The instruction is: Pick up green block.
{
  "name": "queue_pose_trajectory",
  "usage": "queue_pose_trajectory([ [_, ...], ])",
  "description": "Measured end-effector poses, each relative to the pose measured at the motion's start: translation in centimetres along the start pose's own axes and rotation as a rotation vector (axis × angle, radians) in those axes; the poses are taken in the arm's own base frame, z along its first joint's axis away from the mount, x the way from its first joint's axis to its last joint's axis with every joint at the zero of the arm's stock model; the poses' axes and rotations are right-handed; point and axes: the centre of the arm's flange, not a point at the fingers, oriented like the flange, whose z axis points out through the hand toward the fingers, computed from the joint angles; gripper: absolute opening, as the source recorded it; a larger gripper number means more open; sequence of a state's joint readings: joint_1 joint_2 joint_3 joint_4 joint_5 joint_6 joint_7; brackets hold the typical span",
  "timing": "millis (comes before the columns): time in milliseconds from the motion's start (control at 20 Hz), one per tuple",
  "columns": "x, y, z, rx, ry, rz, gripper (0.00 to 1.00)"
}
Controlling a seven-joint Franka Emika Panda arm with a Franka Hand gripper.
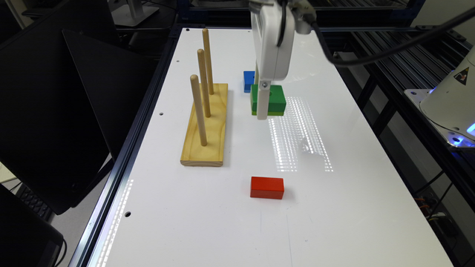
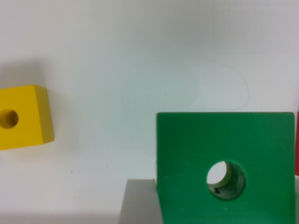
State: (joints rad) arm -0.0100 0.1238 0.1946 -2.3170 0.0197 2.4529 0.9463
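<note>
One square flat green wooden block (image 1: 272,97) with a round centre hole and a lighter green bottom layer sits between the fingers of the white gripper (image 1: 262,111), near the middle of the glossy white table (image 1: 334,193). In the exterior view one pale finger (image 1: 262,101) crosses the block's near face; whether the block touches the table or hangs just above it I cannot tell. The wrist view gives the same block (image 2: 224,163) large and close, showing pale surface through its hole, with a grey finger (image 2: 139,201) pressed flat against one side, so the jaws are clamped on the block. That view also shows a smaller yellow wooden cube with a hole (image 2: 21,116), lying apart on the table. The exterior view adds a blue wooden block (image 1: 248,81) just behind the green one, a wooden base with three upright pegs (image 1: 206,126) toward the exterior view's left, and a red rectangular wooden block (image 1: 267,187) nearer the camera.
</note>
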Motion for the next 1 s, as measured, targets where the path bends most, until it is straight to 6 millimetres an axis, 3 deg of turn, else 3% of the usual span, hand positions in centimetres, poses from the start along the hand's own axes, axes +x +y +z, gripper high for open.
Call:
queue_pose_trajectory([
  [300,0.0,0.0,0.0,0.000,-0.001,0.000,0.00],
  [700,-0.9,0.4,-5.7,0.009,0.016,0.006,0.00],
  [1000,-1.0,0.5,-6.3,0.013,0.019,0.008,0.00],
])
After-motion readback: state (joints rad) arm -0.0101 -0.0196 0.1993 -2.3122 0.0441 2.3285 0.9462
